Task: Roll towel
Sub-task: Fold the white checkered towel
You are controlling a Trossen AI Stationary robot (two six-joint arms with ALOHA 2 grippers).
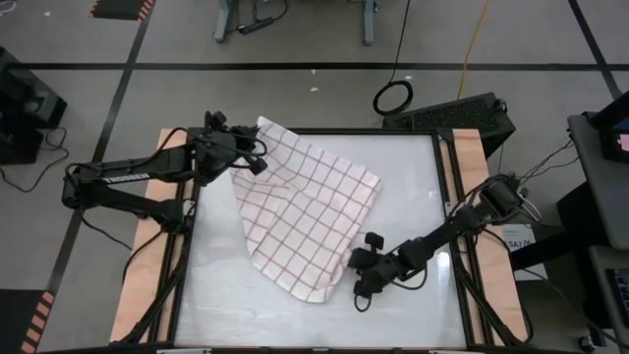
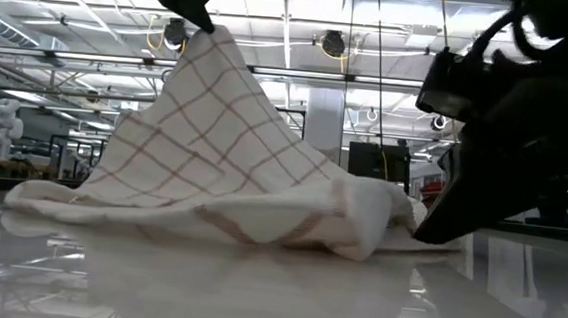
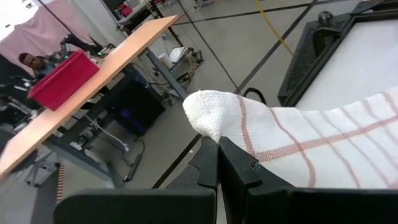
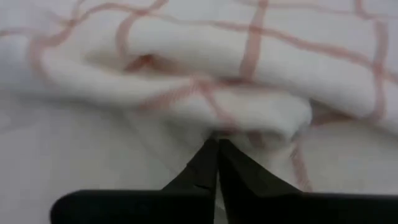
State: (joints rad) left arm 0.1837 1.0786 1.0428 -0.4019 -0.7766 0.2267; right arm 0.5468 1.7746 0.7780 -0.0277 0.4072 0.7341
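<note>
My left gripper (image 3: pixel 217 149) has a towel (image 1: pixel 310 211) corner clenched up high; right gripper (image 4: pixel 217 146) pinches its edge on the counter (image 1: pixel 413 167).

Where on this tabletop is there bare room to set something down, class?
Free: the strip along the near edge of the table, and the far right corner beyond the right pincer. Crowded: the middle, under the towel, and the far left corner where the left pincer lifts it.

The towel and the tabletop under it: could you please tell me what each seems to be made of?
Towel: soft woven cloth, probably cotton, matte white with red-brown grid lines; it drapes and bunches in folds. Tabletop: a smooth, glossy white sheet, maybe laminate or plastic; it mirrors the ceiling lights.
</note>
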